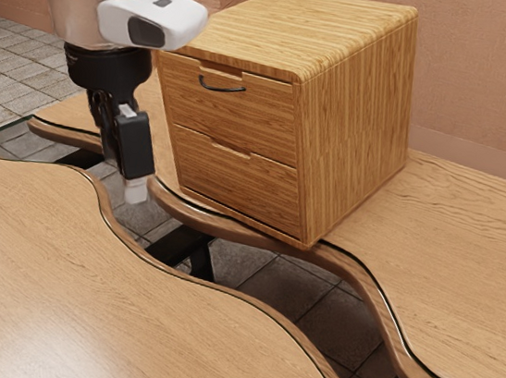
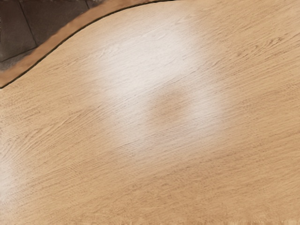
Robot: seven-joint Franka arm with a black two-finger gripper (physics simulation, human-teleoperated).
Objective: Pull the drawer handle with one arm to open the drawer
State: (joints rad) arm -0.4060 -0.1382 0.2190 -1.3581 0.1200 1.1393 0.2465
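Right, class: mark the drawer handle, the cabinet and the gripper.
drawer handle (image 1: pixel 221 90), exterior view, middle of the dark wire.
cabinet (image 1: pixel 367 101), exterior view, side panel.
gripper (image 1: pixel 134 192), exterior view, pale lower tip.

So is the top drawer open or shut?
Shut: the top drawer sits level with the lower drawer, and the gripper hangs clear of the handle.

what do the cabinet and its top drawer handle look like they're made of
Cabinet: light wood or veneer, judging by the streaky grain on each face; low sheen. Handle: thin dark curved bar, probably metal, possibly plastic.
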